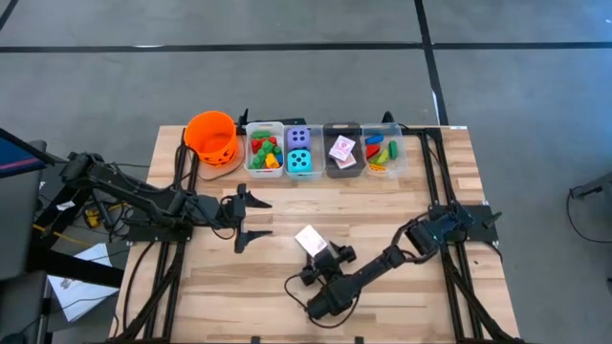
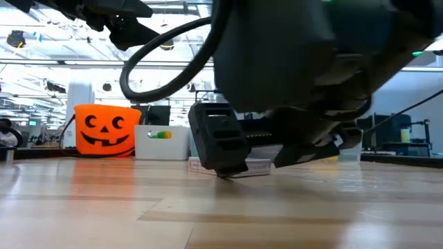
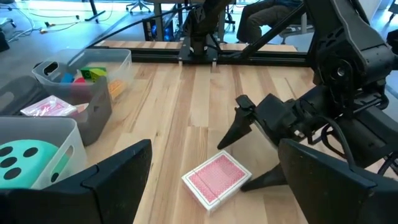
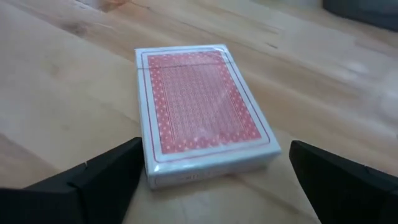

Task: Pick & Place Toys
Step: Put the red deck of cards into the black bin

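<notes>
Cards are lying as one pink-backed deck point(image 4: 202, 106) flat on the tabletop point(image 1: 382, 205), near its middle and well apart from the row of clear bins point(image 1: 325, 148) at the far edge. Your right pincer point(image 4: 208, 171) is standing spread wide just beside the deck, its fingers on either side of the near end and holding nothing. You are lining up a grasp, so be squaring the fingers point(image 4: 106, 171) to the deck's long sides before you are closing, since it is sitting slightly askew between them. Be lowering until the tips are almost brushing the wood; the deck is thin and a high pinch is likely slipping off its top edge. Your left pincer point(image 1: 251, 217) is waiting open and empty over the tabletop, near the orange bucket point(image 1: 211, 137).
</notes>
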Controlling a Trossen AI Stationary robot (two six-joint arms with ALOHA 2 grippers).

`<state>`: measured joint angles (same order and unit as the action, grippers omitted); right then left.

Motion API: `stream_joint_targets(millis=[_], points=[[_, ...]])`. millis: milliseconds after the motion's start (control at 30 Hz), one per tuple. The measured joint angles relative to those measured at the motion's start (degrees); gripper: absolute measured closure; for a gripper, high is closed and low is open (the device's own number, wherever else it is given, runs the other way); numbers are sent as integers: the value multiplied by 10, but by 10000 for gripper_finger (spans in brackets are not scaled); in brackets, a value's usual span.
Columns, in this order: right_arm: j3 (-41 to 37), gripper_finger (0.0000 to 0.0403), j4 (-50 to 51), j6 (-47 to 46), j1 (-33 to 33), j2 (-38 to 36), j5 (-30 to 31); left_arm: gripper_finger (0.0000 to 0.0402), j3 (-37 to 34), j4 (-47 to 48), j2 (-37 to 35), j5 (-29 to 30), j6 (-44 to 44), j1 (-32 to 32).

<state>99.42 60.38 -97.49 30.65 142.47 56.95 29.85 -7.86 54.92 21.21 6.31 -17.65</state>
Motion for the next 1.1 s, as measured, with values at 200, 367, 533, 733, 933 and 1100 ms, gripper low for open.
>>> stream_joint_targets(millis=[200,367,533,733,933,1100], points=[[-1,7,-50,75,-18,-1,2,60,0,0,0,0,0,0],[-1,8,-96,129,-31,-2,-3,60,0,0,0,0,0,0],[-1,10,-123,166,-40,-2,-10,60,0,0,0,0,0,0],[0,49,-136,165,-46,-3,-26,60,0,1,0,0,2,0],[1,103,-135,157,-48,-3,-30,60,0,3,0,0,1,0],[0,103,-133,156,-48,-11,-36,60,0,14,0,0,2,0]])
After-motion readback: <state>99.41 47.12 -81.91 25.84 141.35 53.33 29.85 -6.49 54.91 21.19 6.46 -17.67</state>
